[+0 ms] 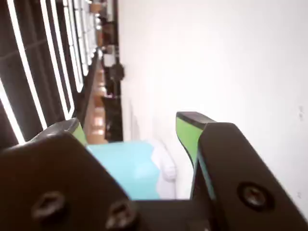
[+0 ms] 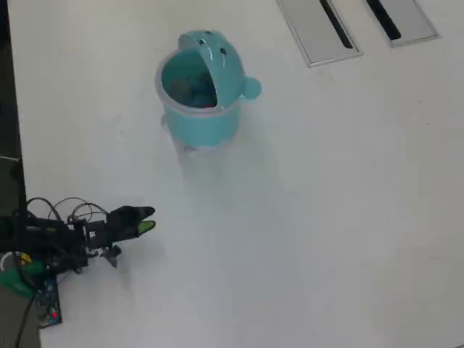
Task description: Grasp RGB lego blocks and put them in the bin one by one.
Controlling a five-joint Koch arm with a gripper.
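The teal bin [image 2: 203, 127] stands at the upper middle of the white table in the overhead view, its domed lid [image 2: 217, 52] flipped up and its side knob [image 2: 251, 88] pointing right. Inside it I see a bluish shape and a small red spot, too dim to name. No red, blue or yellow-green block lies on the table. My gripper [image 2: 147, 220] is at the lower left, well below the bin, pointing right. In the wrist view the gripper [image 1: 131, 122] is open and empty, its green pads [image 1: 185, 132] wide apart, with the bin [image 1: 130, 166] seen between them farther off.
Two flat grey slotted panels [image 2: 315, 29] [image 2: 402, 18] lie at the top right. The arm's wires and a circuit board [image 2: 45, 304] sit at the table's left edge. The wrist view shows dark room furniture [image 1: 113, 72] beyond the table.
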